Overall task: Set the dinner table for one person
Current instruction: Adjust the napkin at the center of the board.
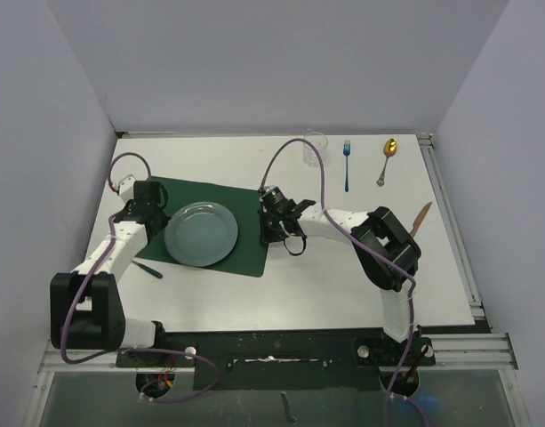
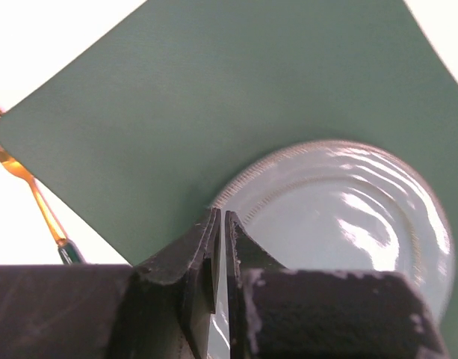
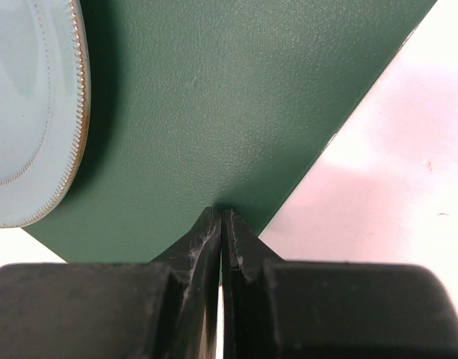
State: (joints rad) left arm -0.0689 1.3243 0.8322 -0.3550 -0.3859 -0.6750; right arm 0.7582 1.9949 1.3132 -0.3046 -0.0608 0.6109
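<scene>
A dark green placemat lies left of centre on the white dinner table. A pale blue plate sits on it. My left gripper is at the plate's left rim, and in the left wrist view its jaws are shut above the plate's beaded rim. My right gripper is at the placemat's right edge, and in the right wrist view it is shut on the edge of the placemat. The plate shows at the upper left there.
A clear glass, a blue fork and a gold spoon lie at the back of the table. A brown-handled knife lies at the right. A gold fork with a dark handle lies in front of the placemat's left end and also shows in the left wrist view.
</scene>
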